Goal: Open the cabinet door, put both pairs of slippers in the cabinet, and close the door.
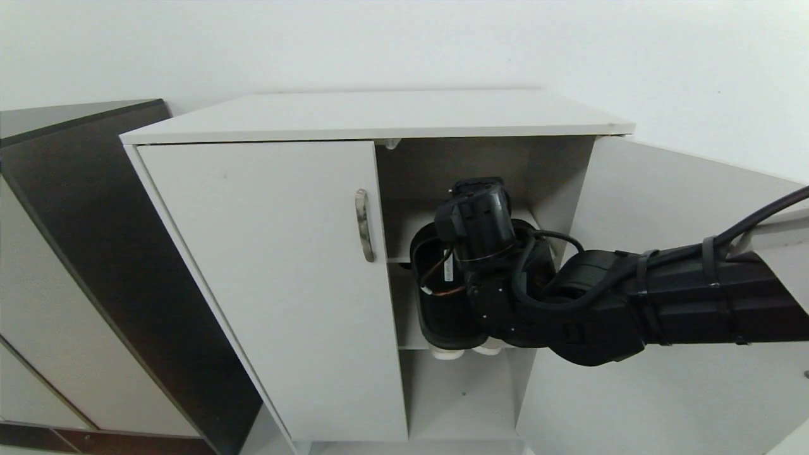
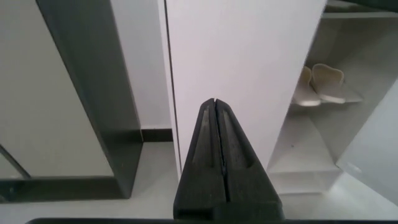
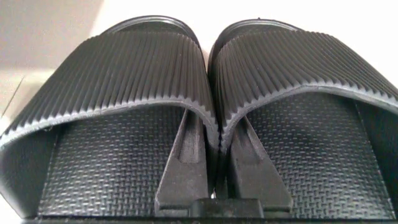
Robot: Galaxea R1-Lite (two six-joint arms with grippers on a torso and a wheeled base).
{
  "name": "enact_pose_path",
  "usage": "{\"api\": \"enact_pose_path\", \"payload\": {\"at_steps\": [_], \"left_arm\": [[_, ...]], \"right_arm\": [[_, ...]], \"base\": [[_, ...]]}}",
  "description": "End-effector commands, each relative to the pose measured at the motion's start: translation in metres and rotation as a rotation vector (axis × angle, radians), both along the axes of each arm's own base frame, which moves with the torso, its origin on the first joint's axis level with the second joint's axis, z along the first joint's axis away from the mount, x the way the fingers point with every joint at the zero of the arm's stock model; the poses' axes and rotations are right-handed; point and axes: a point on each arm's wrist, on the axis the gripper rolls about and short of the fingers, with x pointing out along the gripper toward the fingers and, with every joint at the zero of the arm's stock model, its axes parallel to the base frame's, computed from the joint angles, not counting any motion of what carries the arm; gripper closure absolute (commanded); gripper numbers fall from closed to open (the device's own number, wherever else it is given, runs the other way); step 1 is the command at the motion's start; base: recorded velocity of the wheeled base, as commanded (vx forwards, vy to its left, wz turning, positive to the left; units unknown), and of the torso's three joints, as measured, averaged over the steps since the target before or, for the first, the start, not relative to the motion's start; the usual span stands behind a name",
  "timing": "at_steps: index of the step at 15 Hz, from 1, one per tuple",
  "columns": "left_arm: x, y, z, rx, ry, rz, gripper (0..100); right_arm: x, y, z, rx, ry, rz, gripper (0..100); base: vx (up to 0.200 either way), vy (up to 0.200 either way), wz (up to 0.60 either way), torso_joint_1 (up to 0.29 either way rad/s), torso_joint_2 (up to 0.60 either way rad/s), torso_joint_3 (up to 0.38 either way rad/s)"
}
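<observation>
**Black pair going in**

Right gripper (image 3: 214,127) is pinching both black slippers (image 3: 124,81) by their inner straps, so they're hanging as one unit inside the cabinet (image 1: 379,114), white slippers (image 2: 323,84) just beneath. Left gripper (image 2: 215,109) is sitting clenched, empty.

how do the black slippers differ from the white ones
Colour: the black slippers are dark, the white slippers pale. Hold: the black pair is clamped in the right pincer, a finger under each strap; the white pair lies free on a cabinet shelf. Height: the black pair is higher than the white. In each pair the two slippers sit side by side.
</observation>
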Motion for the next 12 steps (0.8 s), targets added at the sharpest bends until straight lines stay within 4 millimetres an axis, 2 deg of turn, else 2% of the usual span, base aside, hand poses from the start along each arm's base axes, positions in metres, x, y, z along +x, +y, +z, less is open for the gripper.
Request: {"api": "enact_pose_path", "payload": {"at_steps": [1, 3, 7, 12], "left_arm": [[0.000, 0.000, 0.000, 0.000, 0.000, -0.001, 100], [0.000, 0.000, 0.000, 0.000, 0.000, 0.000, 100], [0.000, 0.000, 0.000, 0.000, 0.000, 0.000, 100], [0.000, 0.000, 0.000, 0.000, 0.000, 0.000, 100]], "right_arm": [[0.001, 0.001, -0.001, 0.005, -0.004, 0.000, 100], [0.003, 0.002, -0.004, 0.004, -0.005, -0.001, 100], [0.008, 0.004, -0.008, 0.018, -0.016, -0.009, 100], [0.041, -0.005, -0.012, 0.009, -0.030, -0.051, 100]], "base": [[0.200, 0.000, 0.00, 0.002, 0.00, 0.007], [0.200, 0.000, 0.00, 0.000, 0.00, 0.000], [0.000, 0.000, 0.00, 0.000, 0.00, 0.000], [0.000, 0.000, 0.00, 0.000, 0.00, 0.000]]}}
